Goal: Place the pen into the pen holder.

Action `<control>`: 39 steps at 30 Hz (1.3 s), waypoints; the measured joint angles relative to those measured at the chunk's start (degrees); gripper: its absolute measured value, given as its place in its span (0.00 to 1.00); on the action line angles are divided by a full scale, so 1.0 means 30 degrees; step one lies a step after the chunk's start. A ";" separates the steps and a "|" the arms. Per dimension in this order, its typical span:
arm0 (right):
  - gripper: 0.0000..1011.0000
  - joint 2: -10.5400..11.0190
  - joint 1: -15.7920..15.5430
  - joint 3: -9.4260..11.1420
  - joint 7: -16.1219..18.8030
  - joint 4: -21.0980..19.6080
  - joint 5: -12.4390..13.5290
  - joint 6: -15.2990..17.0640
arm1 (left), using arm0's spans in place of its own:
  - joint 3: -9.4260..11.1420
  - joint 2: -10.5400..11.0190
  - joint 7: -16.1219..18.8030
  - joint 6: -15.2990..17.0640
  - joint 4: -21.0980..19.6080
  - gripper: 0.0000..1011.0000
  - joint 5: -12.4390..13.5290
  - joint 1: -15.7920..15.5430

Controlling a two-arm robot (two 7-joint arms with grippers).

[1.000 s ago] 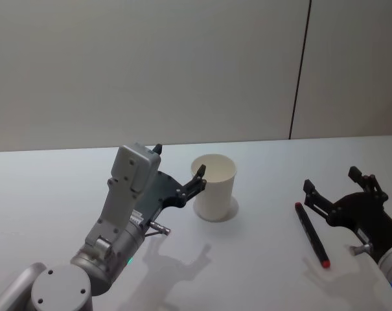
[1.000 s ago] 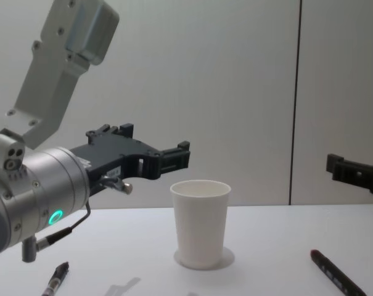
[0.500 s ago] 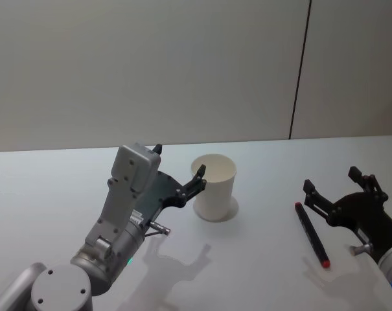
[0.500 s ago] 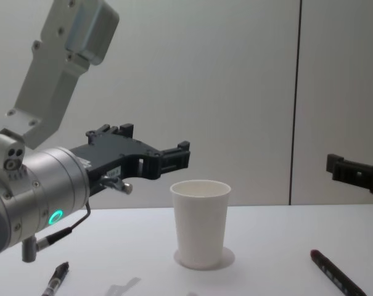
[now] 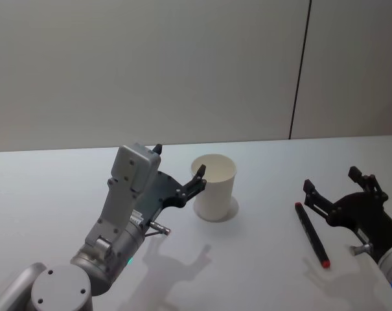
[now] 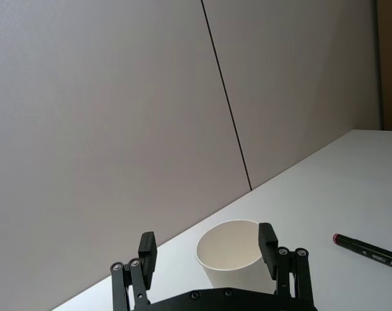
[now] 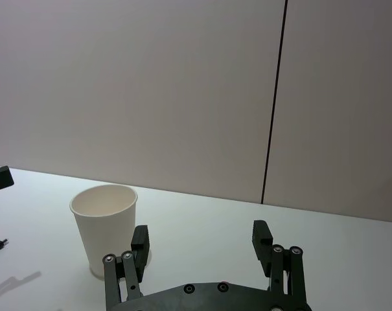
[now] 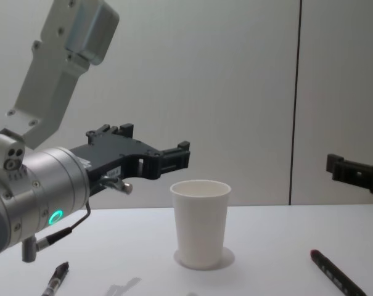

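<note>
The left gripper (image 5: 179, 161) hangs beside the pen holder (image 5: 214, 188), the right gripper (image 5: 332, 179) beside the pen (image 5: 311, 234). Both sets of fingers (image 5: 199, 173) stand wide, empty.

No legible text, label, brand, number or sign. Faint white print on the barrel of the pen (image 6: 370, 254), lower right of the left wrist view: too small to read.

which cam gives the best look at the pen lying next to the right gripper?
Head view: it shows the pen whole, end to end, just left of the right gripper. Chest view cuts the pen off at the lower edge; left wrist view catches one red end and part of the barrel.
</note>
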 joint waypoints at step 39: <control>0.99 0.0022 0.1548 0.0634 0.0879 -0.0151 0.1675 0.4929 | 0.0000 -0.0001 -0.0001 0.0000 0.0001 0.99 0.0000 0.0000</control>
